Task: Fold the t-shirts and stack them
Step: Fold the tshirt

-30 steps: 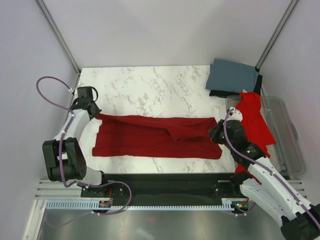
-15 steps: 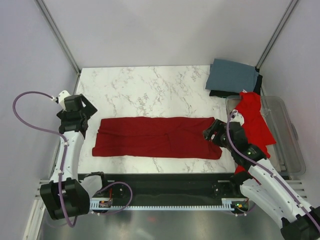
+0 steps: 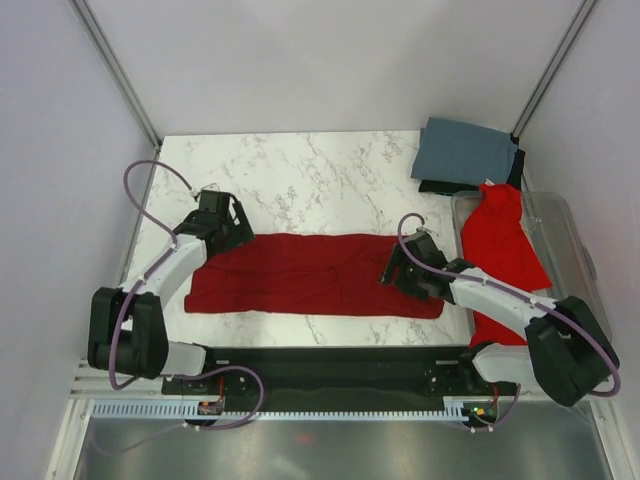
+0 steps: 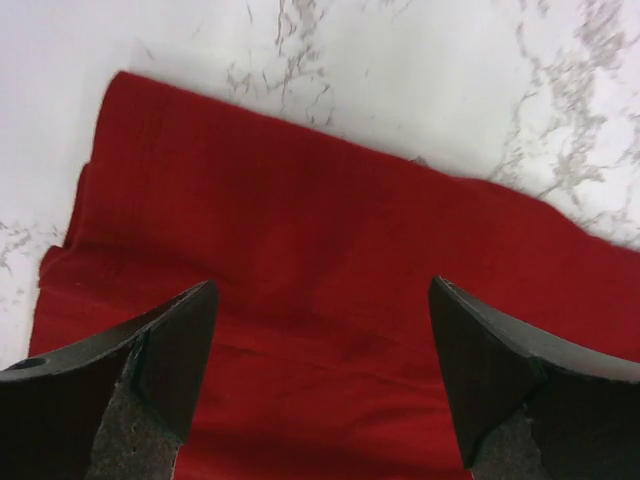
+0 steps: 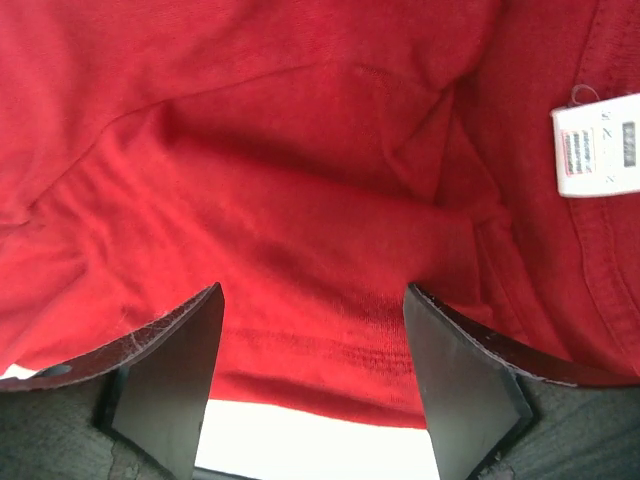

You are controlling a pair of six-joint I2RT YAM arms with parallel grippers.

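Note:
A dark crimson t-shirt (image 3: 315,275) lies folded into a long strip across the near half of the table. My left gripper (image 3: 238,238) hangs open over its far left part, nothing between its fingers; the left wrist view shows the crimson cloth (image 4: 320,220) flat under the open gripper (image 4: 322,292). My right gripper (image 3: 392,272) stands open over the strip's right end; in its wrist view the cloth (image 5: 300,180) and its hem lie under the open gripper (image 5: 312,295). A brighter red t-shirt (image 3: 500,240) drapes over a bin. A slate grey-blue t-shirt (image 3: 465,150) lies folded on a black one (image 3: 440,186).
A clear plastic bin (image 3: 580,270) stands off the table's right edge. The marble table (image 3: 300,170) has walls at the back and both sides. A white label (image 5: 598,150) shows on the crimson cloth. A black rail (image 3: 320,365) with both arm bases runs along the near edge.
Both grippers opened and let go of the crimson shirt's ends. The left arm swung out left, then back over the cloth. The right gripper moved left over the strip, which lies flatter.

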